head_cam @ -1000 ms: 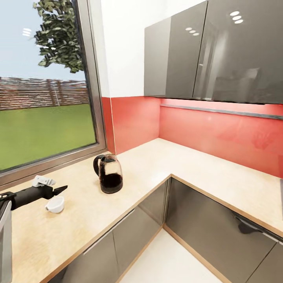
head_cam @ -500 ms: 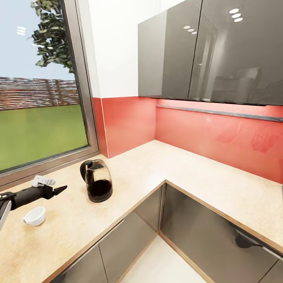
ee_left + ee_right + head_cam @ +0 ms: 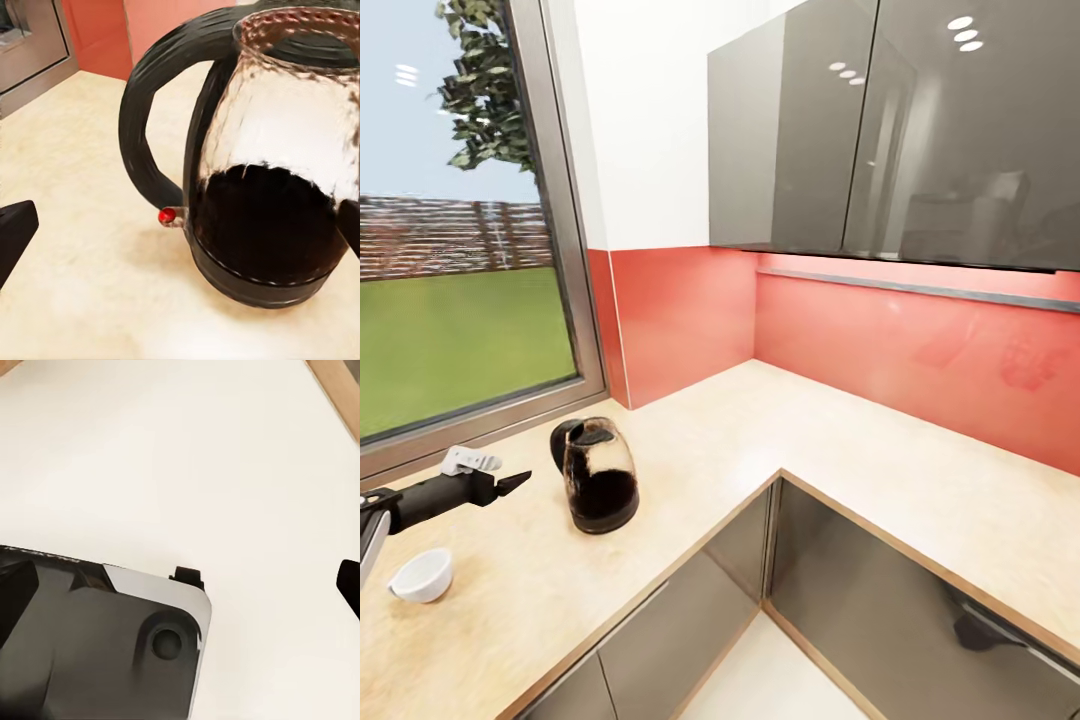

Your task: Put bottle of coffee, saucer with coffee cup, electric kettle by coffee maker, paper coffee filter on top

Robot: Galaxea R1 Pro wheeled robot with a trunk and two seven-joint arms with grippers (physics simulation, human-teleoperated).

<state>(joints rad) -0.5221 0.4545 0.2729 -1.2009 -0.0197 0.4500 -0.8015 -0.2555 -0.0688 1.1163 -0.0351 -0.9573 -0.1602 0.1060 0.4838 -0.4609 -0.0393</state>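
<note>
Our left gripper (image 3: pixel 520 482) hangs above the kitchen countertop (image 3: pixel 690 470) with its two black fingertips set wide apart and nothing between them; in the left wrist view one tip (image 3: pixel 15 232) sits at one edge of the picture and the other at the opposite edge. The electric kettle (image 3: pixel 598 476) stands upright on the countertop just beside this gripper, in front of the fingertips and apart from them, not touching. We see from the wrist that its black handle (image 3: pixel 154 112) and the small red switch (image 3: pixel 167 216) are turned toward the gripper, and the glass body is dark in its lower half. The coffee cup (image 3: pixel 422 575) rests on the same worktop, near the left arm and closer to the robot than the kettle, well apart from the kettle. Behind the kettle is the window frame (image 3: pixel 565 220), and the red backsplash (image 3: pixel 880 340) runs around the corner below the grey wall cabinets (image 3: pixel 880 130). Of our right gripper (image 3: pixel 180 607) we see two dark fingertips far apart, over a pale floor (image 3: pixel 187 457) and a part of the robot's dark base (image 3: pixel 97 652), holding nothing.
</note>
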